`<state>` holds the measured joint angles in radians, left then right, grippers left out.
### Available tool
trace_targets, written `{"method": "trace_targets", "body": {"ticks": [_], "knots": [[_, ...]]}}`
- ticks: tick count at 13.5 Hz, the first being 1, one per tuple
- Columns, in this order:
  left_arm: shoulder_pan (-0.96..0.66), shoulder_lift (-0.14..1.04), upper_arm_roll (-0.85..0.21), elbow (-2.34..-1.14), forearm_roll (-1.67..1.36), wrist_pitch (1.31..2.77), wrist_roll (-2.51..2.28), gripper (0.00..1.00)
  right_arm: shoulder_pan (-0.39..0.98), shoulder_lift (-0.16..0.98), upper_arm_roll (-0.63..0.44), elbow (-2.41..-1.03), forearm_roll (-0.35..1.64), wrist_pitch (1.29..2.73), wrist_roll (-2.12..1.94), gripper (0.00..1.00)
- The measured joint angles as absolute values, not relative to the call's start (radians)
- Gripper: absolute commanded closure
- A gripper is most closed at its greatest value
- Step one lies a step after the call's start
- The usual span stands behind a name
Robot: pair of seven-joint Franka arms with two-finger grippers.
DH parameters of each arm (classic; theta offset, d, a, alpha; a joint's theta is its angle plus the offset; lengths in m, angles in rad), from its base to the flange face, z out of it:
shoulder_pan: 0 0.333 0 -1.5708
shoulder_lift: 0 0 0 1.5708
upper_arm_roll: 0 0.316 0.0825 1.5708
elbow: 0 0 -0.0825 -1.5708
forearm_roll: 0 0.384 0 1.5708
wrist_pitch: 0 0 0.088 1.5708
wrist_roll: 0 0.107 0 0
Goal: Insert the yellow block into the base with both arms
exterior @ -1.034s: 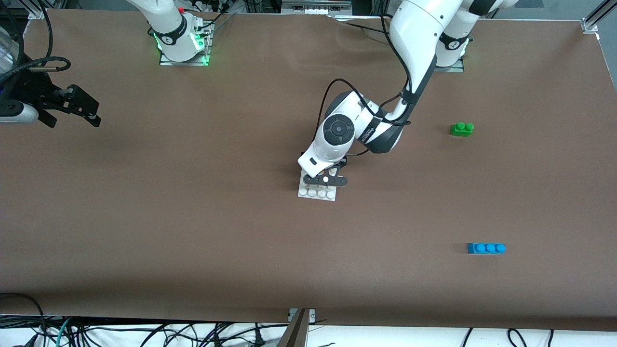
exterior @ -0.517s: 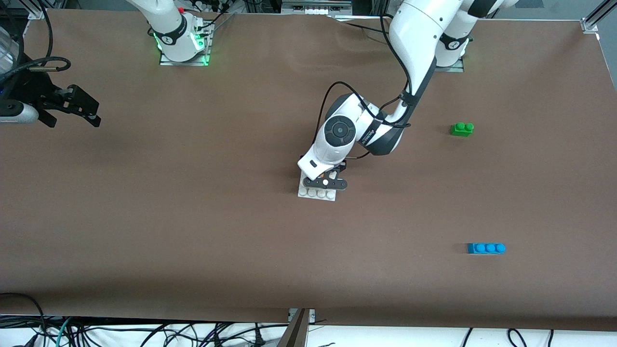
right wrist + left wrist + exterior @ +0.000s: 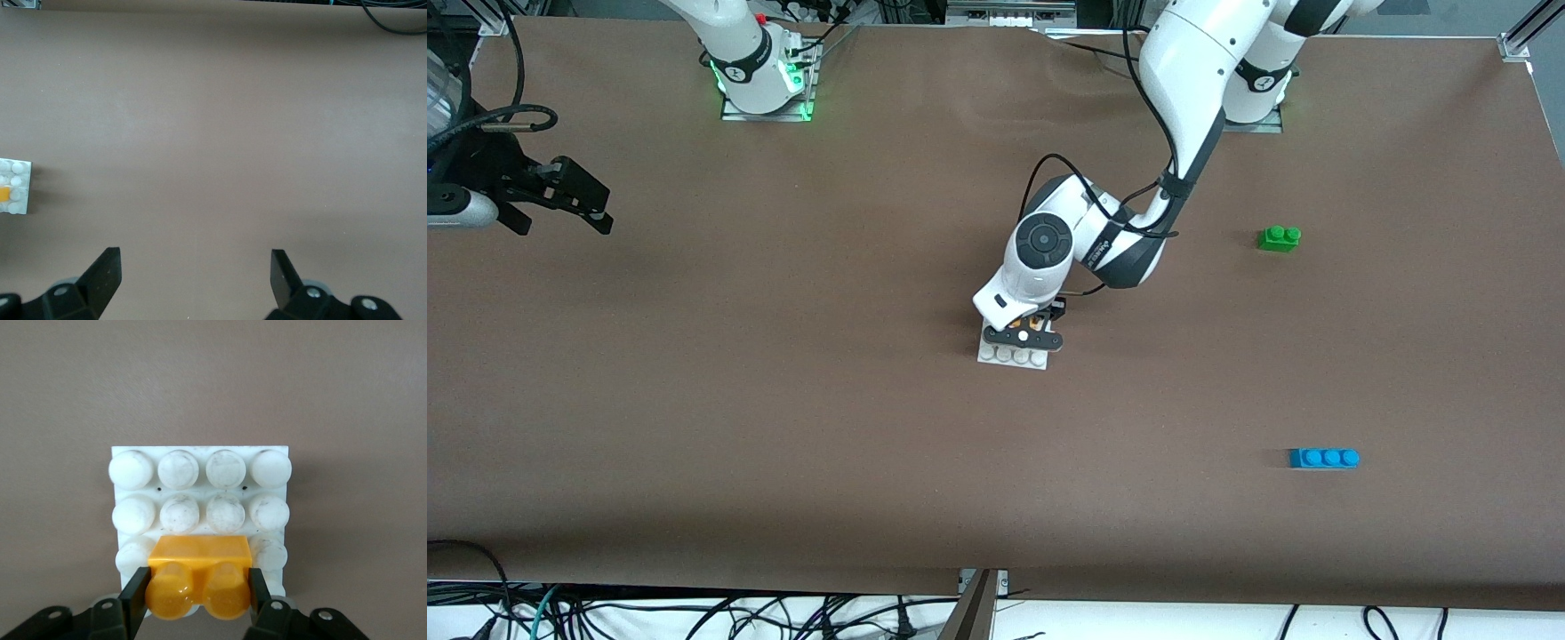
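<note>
Left hand (image 3: pixel 197 593) pinching yellow block (image 3: pixel 199 577) on base (image 3: pixel 200 493); right hand (image 3: pixel 195 273) spread over table's right-arm end.

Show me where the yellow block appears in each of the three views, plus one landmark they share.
Front view: the yellow block is a sliver under the left arm's wrist, on the white base.
Left wrist view: the yellow block is in plain sight, clamped in the left gripper, on the base.
Right wrist view: the yellow block is a small patch on the base at the picture's edge.
Shared landmark: the base.
</note>
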<state>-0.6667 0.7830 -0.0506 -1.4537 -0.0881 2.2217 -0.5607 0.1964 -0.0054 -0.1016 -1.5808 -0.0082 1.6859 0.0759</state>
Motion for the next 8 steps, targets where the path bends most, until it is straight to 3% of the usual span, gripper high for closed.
{"method": "trace_targets", "body": {"ticks": [1,3,8], "knots": [[-0.671,0.788,-0.050,-1.454,-0.087,2.222,-0.561,0.67,0.196,-0.005,-0.102,-1.581,-0.008,1.686,0.076,0.01],[-0.675,0.789,-0.049,-1.453,-0.083,2.221,-0.561,0.00,0.196,-0.005,-0.102,-1.581,-0.008,1.686,0.076,0.01],[-0.674,0.783,-0.040,-1.432,-0.083,2.218,-0.567,0.00,0.196,-0.005,-0.102,-1.581,-0.008,1.686,0.076,0.01]]}}
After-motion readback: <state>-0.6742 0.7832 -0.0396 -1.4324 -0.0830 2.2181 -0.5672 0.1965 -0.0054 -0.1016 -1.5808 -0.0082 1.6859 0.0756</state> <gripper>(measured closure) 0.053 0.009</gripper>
